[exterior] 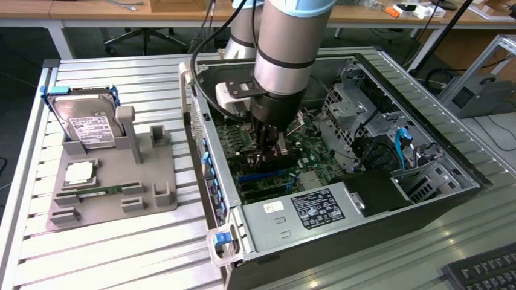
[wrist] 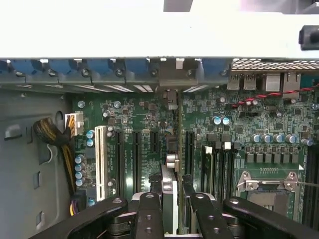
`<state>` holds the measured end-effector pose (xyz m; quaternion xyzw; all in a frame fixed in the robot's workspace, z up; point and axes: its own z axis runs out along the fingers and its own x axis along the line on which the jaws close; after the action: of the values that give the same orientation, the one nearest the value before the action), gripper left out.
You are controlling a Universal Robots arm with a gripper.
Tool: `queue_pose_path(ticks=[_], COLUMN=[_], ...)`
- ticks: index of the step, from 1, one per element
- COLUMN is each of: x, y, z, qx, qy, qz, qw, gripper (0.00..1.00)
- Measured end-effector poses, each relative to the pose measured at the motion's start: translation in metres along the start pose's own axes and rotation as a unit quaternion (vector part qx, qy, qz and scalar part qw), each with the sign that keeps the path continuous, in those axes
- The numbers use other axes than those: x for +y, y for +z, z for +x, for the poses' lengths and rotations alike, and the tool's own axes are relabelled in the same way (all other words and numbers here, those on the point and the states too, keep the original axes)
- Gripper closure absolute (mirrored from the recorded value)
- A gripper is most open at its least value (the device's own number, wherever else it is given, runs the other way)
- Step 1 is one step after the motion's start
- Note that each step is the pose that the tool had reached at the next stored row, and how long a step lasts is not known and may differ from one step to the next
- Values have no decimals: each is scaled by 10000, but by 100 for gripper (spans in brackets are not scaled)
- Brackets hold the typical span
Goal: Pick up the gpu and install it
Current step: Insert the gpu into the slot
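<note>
Green motherboard (wrist: 149, 119) lay under the pincer (wrist: 172, 209), which was clenched on the gpu (wrist: 169, 194), held edge-on over the black expansion slots (wrist: 134, 159) inside the computer case (exterior: 274, 238); a white slot (wrist: 101, 162) and yellow cable bundle (wrist: 50, 134) flanked them.

- The exterior view looks down from high and well back on the open computer case (exterior: 339, 181).
- The wrist view looks straight down, close over its motherboard (wrist: 249, 129), the shared area, at the exterior view's centre.
</note>
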<state>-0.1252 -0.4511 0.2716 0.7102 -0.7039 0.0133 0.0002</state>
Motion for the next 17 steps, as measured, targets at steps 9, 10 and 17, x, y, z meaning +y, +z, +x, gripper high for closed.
queue_pose_path(ticks=[9, 10, 17], x=[5, 6, 10], y=[69, 71, 72], z=[-3, -3, -4], qx=[0, -1, -28], qy=[0, 0, 0], qz=[-1, 0, 1], qw=[10000, 10000, 10000], gripper=[73, 73, 73])
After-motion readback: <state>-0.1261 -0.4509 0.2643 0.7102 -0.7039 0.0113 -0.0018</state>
